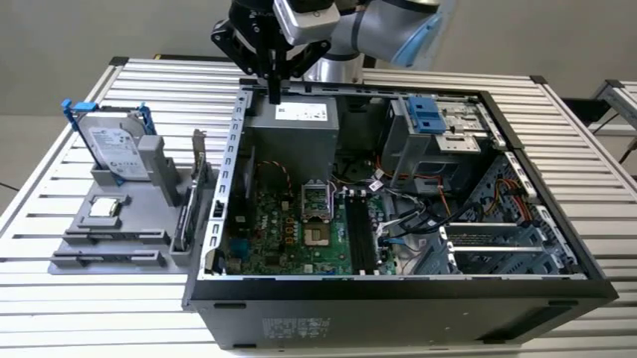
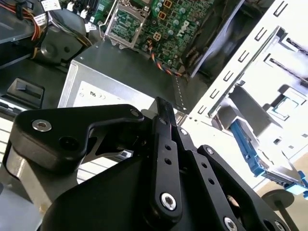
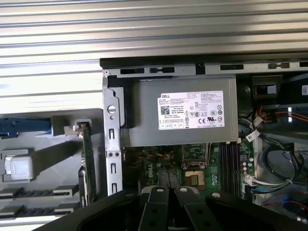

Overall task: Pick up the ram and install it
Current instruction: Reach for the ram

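Where the ram sits cannot be told with certainty. Two long, narrow rails (image 1: 112, 237) are seen at the end of the grey holder (image 1: 134, 224) nearest the exterior camera. They are roughly as long as the black slots (image 1: 356, 231) of the motherboard (image 1: 289, 231), but whether a stick is seated in either cannot be made out. The arm is cut off by the frame in the exterior view, and much of both wrist views is covered by the gripper's own black linkages.

The gripper (image 1: 274, 95) is seen hanging above the far edge of the open computer case (image 1: 398, 277), over the power supply (image 1: 294, 123), touching nothing. Its pads (image 3: 162, 178) are drawn together with only a thin slit between them. Whether anything thin is pinched there cannot be told.

The holder is set on the slatted table (image 1: 100, 313), at the exterior view's left of the case and well apart from the gripper. The case's side wall rises between them. A hard drive (image 1: 112, 145) in a blue frame is stood upright at the holder's far end. A dark card (image 1: 186, 212) with a metal bracket is stood on edge just beside the case wall. Cables (image 1: 418, 216) are strewn beside the slots.

The rails are laid parallel, running from the exterior view's left to its right, crosswise to the slots. The ram's own long axis cannot be told.
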You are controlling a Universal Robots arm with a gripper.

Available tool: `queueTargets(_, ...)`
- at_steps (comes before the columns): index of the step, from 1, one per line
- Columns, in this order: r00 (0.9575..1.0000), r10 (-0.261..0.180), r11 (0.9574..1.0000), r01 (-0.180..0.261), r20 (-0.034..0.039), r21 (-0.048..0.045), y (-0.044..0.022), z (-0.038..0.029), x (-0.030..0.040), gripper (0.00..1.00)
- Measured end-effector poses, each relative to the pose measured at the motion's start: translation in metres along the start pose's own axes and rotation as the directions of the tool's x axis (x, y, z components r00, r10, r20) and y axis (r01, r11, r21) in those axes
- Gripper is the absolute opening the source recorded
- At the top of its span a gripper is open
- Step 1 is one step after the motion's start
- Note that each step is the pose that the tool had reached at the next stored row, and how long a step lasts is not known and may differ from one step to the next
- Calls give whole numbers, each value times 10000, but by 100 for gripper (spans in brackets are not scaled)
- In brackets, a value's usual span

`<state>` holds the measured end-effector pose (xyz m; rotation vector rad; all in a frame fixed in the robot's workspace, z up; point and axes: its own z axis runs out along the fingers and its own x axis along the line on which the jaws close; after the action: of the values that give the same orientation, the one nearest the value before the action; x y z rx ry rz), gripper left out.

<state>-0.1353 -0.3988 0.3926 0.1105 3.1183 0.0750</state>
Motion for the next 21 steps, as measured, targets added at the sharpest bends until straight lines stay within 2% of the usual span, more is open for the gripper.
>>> queueTargets(21, 10000, 0, 10000, 0, -1, 1, -5, -2, 70, 0)
